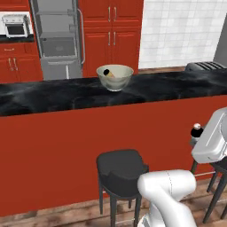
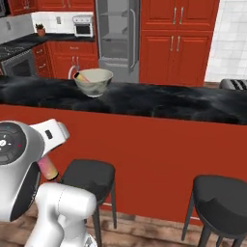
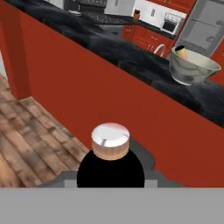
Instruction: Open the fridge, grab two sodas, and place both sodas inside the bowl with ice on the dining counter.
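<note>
Your gripper (image 3: 110,186) is clamped on a soda bottle (image 3: 110,151), its pale cap toward the hand camera and its dark shoulder between the fingers. In the right base view its pink-to-orange body (image 2: 48,168) pokes out below the wrist, low in front of the dining counter (image 1: 53,95), above a black stool (image 1: 122,170). On that counter sits the bowl (image 1: 115,76) with another soda (image 1: 108,73) already inside. Behind it you see the fridge (image 1: 57,35) standing open, its shelves showing.
</note>
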You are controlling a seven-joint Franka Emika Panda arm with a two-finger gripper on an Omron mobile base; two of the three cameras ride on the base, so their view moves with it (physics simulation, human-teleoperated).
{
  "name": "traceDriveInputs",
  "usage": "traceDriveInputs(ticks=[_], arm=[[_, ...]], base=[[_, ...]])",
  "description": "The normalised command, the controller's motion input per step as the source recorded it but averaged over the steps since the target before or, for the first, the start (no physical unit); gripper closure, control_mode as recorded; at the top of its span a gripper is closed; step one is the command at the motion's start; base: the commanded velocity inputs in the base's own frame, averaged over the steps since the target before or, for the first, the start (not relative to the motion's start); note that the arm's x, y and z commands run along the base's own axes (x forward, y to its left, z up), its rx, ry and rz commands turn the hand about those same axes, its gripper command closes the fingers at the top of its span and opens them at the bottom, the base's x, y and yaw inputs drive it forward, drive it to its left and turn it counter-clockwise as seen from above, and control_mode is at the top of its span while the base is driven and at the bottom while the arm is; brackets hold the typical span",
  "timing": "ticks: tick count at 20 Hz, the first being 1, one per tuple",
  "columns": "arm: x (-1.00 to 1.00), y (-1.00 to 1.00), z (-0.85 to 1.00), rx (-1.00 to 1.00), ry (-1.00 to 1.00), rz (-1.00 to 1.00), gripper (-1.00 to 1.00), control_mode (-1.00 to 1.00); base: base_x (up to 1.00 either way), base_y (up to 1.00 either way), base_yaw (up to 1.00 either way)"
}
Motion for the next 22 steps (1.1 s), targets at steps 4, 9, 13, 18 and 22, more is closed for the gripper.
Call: traceDriveInputs(ticks=[4, 9, 13, 18, 22], arm=[[0.00, 0.00, 0.00, 0.00, 0.00, 0.00, 1.00, 1.00], [0.00, 0.00, 0.00, 0.00, 0.00, 0.00, 1.00, 1.00], [0.54, 0.17, 0.16, 0.00, 0.00, -0.04, 1.00, -1.00], [0.77, 0.41, 0.63, 0.00, 0.00, -0.05, 1.00, -1.00], [0.77, 0.18, 0.73, -0.02, 0.01, -0.09, 1.00, -1.00]], base=[[0.60, 0.53, -0.36], [0.51, 0.47, -0.25], [0.15, 0.08, -0.03], [0.00, 0.00, 0.00], [0.00, 0.00, 0.00]])
